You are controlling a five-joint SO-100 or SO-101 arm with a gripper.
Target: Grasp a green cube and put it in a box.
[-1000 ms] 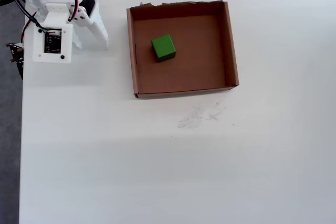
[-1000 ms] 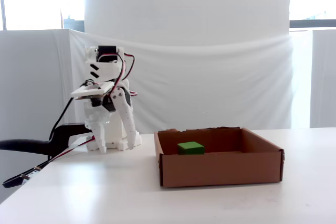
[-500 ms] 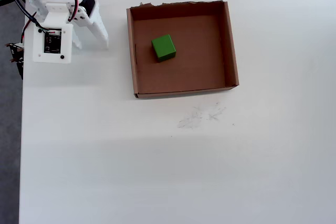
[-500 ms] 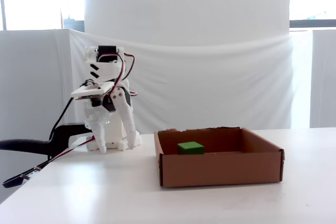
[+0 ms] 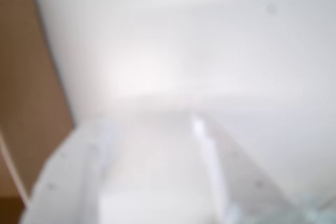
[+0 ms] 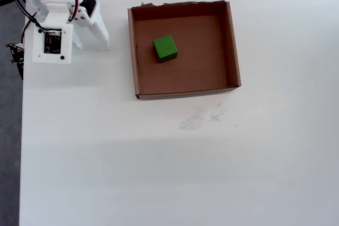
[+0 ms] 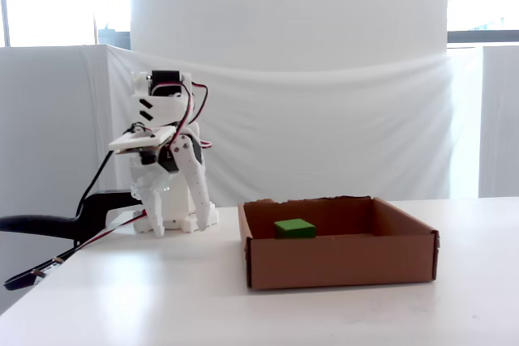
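The green cube (image 6: 164, 48) (image 7: 293, 228) lies flat on the floor of the brown cardboard box (image 6: 232, 46) (image 7: 340, 261), in its upper left part in the overhead view. My gripper (image 6: 105, 45) (image 7: 208, 219) is folded down beside the arm's base, left of the box and well clear of the cube. Its white fingers point at the table and stand a little apart with nothing between them. The wrist view is badly blurred. It shows only the pale fingers (image 5: 231, 177) over the white table and a strip of the box wall (image 5: 26, 77) on the left.
The white table (image 6: 175, 162) stretches in front of and to the right of the box, with faint scuff marks (image 6: 204, 116) just below it. The arm's base and cables (image 6: 21, 19) sit at the table's left edge. A white curtain (image 7: 324, 119) backs the scene.
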